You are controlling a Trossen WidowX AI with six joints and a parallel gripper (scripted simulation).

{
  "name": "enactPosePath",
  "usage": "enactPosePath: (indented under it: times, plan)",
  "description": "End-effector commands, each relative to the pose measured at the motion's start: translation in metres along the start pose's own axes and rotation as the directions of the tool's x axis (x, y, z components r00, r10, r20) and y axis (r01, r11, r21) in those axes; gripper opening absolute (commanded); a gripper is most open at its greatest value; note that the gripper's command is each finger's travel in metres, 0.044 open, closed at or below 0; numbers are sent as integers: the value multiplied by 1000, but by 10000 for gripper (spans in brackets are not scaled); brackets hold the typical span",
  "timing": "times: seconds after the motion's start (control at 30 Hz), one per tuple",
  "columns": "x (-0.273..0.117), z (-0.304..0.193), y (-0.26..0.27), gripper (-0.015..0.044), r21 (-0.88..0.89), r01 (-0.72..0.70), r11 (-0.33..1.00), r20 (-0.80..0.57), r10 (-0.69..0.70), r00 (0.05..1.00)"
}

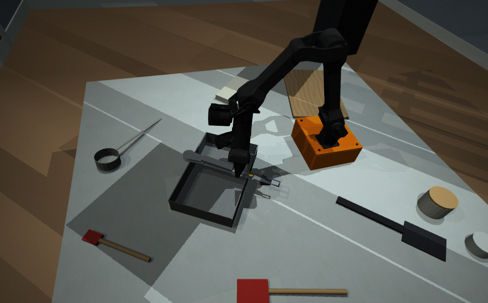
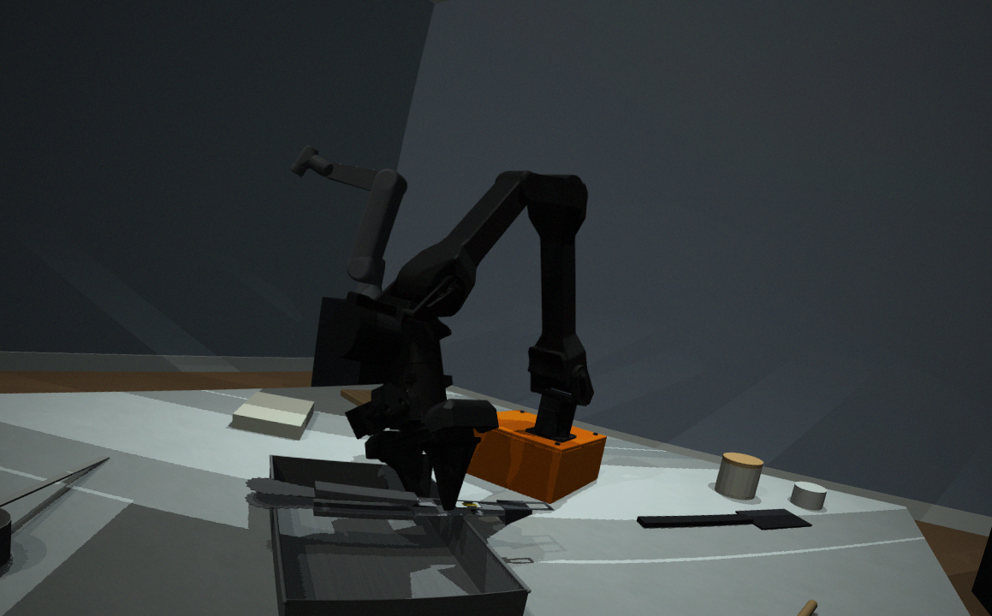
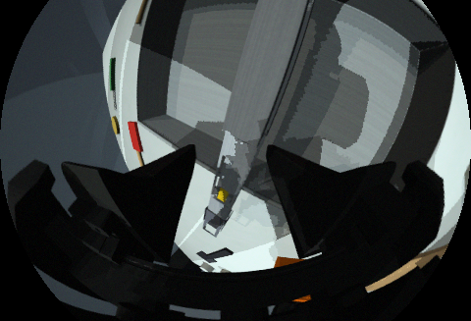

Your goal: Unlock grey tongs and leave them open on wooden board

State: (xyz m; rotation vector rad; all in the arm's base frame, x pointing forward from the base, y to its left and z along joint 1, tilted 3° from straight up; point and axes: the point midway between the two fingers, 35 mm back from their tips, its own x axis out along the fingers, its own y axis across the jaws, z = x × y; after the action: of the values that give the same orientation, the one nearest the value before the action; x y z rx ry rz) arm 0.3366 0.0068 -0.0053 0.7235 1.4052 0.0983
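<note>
The wrist view shows what the other views obscure: the gripper (image 3: 230,171) stands part open and empty, one finger (image 3: 160,190) on each side of the grey tongs (image 3: 271,53), near their hinge end with its yellow lock (image 3: 222,194). Whether the fingers touch the tongs cannot be told. In the top view the gripper (image 1: 238,174) points down at the tongs (image 1: 207,162), which lie across the roasting tin (image 1: 200,212), hinge end overhanging its rim. The tin holds nothing else visible. The top view shows the wooden board (image 1: 305,94), behind the orange base (image 1: 324,154). Counted on the surface (image 1: 313,245): two red-headed mallets (image 1: 251,291), two short cylinders (image 1: 437,202), one black spatula (image 1: 396,227).
</note>
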Motion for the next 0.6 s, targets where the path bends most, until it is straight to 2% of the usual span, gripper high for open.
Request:
enactPosePath:
  times: [0.0,0.57]
  plan:
    - [9,-4,-2,260,10,3,1000,-12,-2,1000]
    - [34,-7,-1,260,11,0,1000,-12,0,1000]
